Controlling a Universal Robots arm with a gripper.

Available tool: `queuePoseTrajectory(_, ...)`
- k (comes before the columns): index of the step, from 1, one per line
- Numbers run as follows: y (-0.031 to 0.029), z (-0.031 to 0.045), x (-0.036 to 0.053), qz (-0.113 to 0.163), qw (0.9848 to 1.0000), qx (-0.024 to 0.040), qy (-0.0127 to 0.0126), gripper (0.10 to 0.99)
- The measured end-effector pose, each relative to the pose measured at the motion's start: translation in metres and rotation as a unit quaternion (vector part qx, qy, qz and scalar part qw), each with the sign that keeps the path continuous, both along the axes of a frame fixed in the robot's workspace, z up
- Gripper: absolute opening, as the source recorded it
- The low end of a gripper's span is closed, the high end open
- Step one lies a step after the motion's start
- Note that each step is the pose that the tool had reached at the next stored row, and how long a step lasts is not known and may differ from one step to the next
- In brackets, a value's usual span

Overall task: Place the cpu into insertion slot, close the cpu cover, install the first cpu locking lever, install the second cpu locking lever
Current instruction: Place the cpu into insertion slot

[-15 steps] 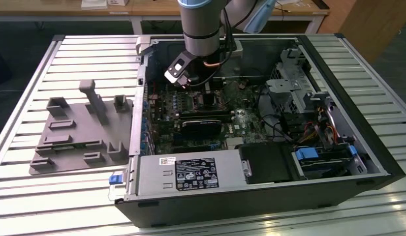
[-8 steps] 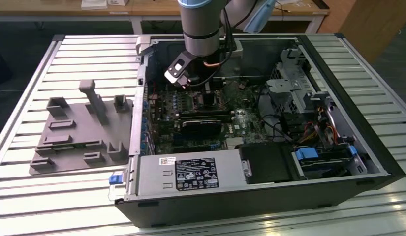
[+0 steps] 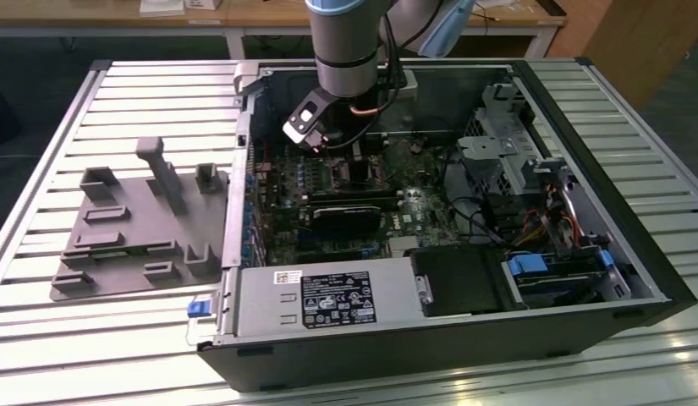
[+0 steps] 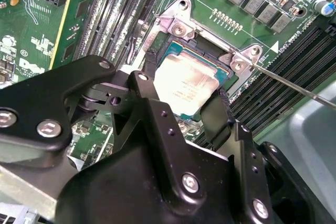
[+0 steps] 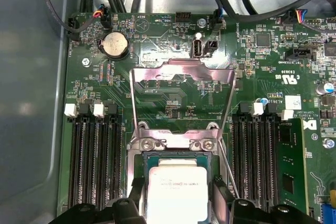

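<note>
My gripper (image 4: 185,85) is open around the cpu (image 5: 176,190), a finger at each side, right at the slot (image 4: 210,52), upper centre of the exterior view. The cover (image 5: 181,95) stands flipped open beside it.

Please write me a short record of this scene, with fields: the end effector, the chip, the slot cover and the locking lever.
end effector: black end effector, open at two opposite sides of the chip
chip: flat square silver-grey metal-topped cpu, at the dark square insertion slot; fully seated or not, cannot tell
cover: thin silver-grey metal frame cover, open, folded back from the slot
lever: thin metal lever rod, not holding the cover
</note>
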State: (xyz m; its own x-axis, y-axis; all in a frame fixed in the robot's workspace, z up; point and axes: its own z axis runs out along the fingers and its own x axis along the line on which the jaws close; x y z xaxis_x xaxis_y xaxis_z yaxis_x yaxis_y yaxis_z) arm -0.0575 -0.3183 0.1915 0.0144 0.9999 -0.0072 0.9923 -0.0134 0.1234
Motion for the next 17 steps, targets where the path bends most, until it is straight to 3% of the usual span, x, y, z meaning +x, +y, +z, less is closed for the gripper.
queuePoseTrajectory(9, 0.0000, 0.0083, 0.0000, 0.000, 1.0000, 0.0000, 0.0000, 0.612)
queuePoseTrajectory(17, 0.0000, 0.0086, 0.0000, 0.000, 1.0000, -0.0003, 0.0000, 0.596)
